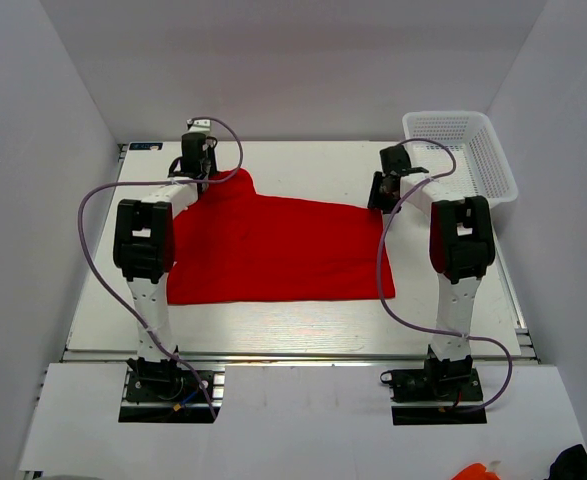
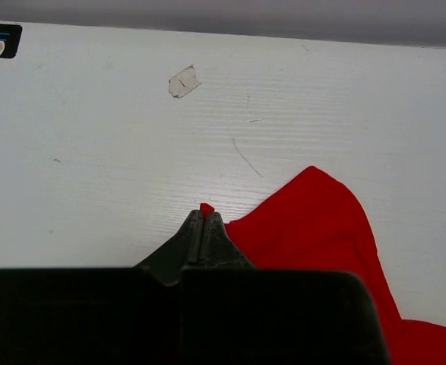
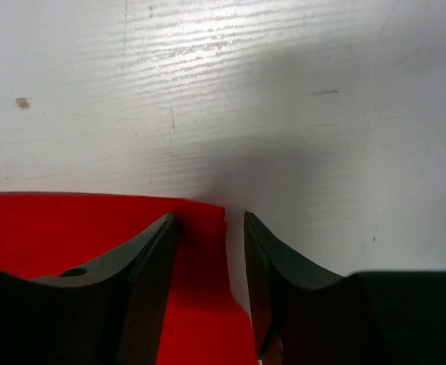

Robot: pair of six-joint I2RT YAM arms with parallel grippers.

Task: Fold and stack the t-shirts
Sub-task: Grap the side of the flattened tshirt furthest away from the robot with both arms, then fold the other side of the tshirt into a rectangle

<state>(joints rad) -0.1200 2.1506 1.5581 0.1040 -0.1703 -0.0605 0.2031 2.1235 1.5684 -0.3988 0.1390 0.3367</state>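
T-shirt [image 1: 273, 250] flat, long axis left to right

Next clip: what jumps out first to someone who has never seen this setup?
The bright red t-shirt spread across the middle of the white table dominates. The left tool is pinched shut on a scrap of the shirt's far left corner, while the right tool stands open astride its far right corner. A white mesh basket sits at the table's far right corner.
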